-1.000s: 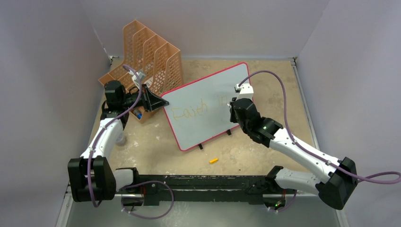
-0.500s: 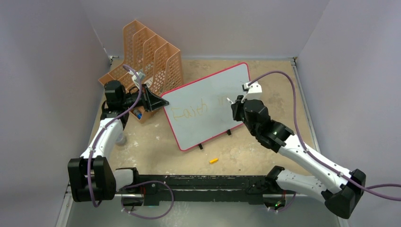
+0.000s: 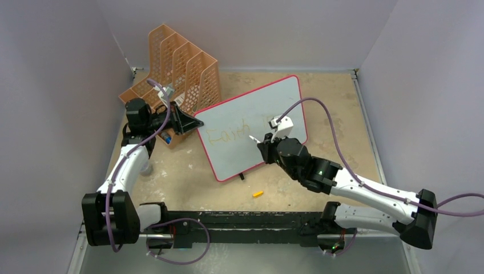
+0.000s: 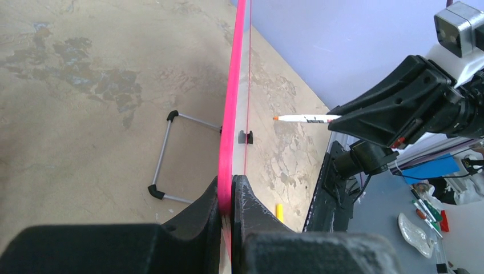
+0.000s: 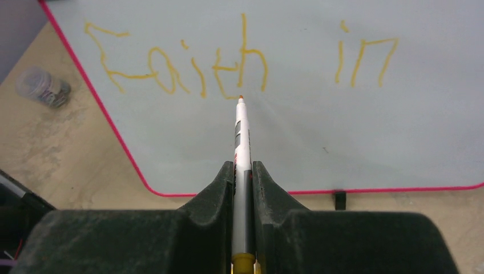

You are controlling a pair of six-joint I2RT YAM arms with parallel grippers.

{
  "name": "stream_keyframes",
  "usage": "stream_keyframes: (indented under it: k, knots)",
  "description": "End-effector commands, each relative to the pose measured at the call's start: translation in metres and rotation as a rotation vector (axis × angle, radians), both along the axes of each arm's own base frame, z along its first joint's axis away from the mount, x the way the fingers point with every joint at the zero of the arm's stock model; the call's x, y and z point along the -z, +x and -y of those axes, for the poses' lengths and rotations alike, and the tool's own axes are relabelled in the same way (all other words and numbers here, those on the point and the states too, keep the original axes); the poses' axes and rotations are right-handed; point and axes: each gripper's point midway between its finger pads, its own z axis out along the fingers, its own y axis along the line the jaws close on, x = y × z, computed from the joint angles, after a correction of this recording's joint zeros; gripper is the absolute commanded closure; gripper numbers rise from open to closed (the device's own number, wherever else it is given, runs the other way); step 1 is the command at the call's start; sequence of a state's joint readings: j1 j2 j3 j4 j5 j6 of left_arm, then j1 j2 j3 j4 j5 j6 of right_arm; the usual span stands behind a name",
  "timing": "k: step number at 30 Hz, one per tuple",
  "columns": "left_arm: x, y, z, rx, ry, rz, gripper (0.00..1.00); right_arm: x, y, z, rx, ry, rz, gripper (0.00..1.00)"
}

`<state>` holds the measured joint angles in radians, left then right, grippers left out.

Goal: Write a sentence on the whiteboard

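Presently, I logged the following on my screens.

Item one: the large rectangular pale whiteboard (image 3: 245, 117) with a thin red-pink frame, propped at a tilt on the sandy-brown table (image 3: 337, 97), two small black feet along its near edge.

Item two: the sentence (image 5: 228, 57), thin yellow-orange marker strokes reading "Faith in" on one line across the board's upper part.

Item three: the black left gripper (image 4: 230, 191), jaws clamped on the board's red left edge.

Item four: the black right gripper (image 5: 243, 168), jaws closed on a slim white-and-grey marker (image 5: 242, 131) with an orange tip. The tip pointed just below the "th" of "Faith". In the left wrist view it stood slightly off the surface.

Item five: an orange perforated plastic file rack (image 3: 182, 57) behind the left arm, beside the board's left end.

Item six: a small orange piece (image 3: 258, 194) lying on the table near the board's feet. I could not tell what it was.
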<state>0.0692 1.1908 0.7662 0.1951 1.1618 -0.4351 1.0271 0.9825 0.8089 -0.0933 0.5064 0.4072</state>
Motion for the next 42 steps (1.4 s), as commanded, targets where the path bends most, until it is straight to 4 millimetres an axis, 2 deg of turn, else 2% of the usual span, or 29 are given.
stream_keyframes:
  k: [1,19,33,42]
  knots:
    - [-0.018,0.016,-0.01,-0.087,0.046,0.169,1.0,-0.014,-0.002,-0.014,0.004,0.075,0.041,1.0]
    - [-0.018,0.021,-0.018,-0.182,0.054,0.159,1.0,-0.004,-0.028,-0.049,-0.084,0.095,0.055,1.0]
    - [-0.018,0.017,-0.017,-0.186,0.052,0.159,1.0,0.004,-0.043,-0.06,-0.114,0.105,0.046,1.0]
    - [-0.009,0.019,-0.017,-0.19,0.041,0.131,1.0,0.005,-0.046,-0.062,-0.112,0.108,0.046,1.0]
